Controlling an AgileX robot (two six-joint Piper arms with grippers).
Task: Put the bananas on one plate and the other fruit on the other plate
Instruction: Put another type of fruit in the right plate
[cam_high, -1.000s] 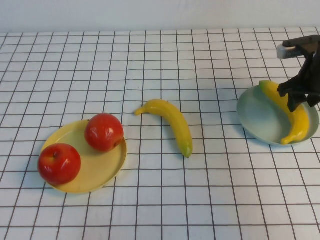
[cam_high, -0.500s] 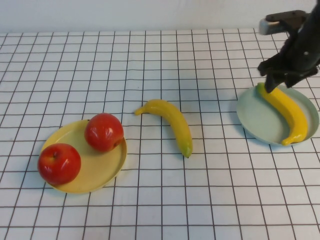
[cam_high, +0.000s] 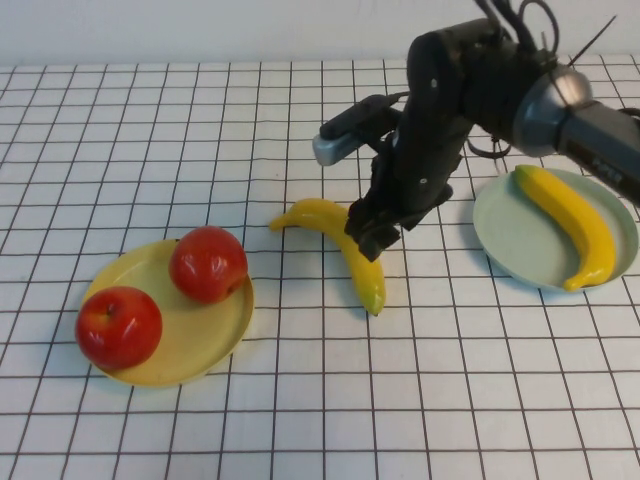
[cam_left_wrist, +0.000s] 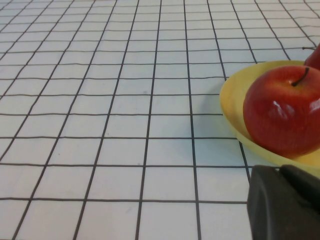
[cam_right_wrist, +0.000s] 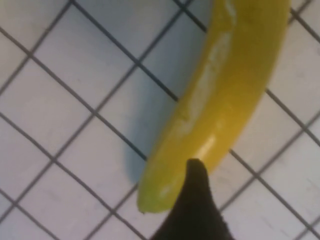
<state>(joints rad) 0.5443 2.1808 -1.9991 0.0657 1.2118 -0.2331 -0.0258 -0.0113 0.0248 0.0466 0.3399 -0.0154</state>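
Overhead, my right gripper (cam_high: 368, 238) hung over the loose banana (cam_high: 345, 250) mid-table; the other banana (cam_high: 570, 222) lay on the blue plate (cam_high: 510, 245), both apples (cam_high: 208, 263) on the yellow plate (cam_high: 200, 345). My left gripper (cam_left_wrist: 282, 205) was out of that view; I could not tell its fingers. Right wrist: one fingertip (cam_right_wrist: 195, 200) over the banana, nothing held, opening unclear. Next I judged: descend, straddle, close.
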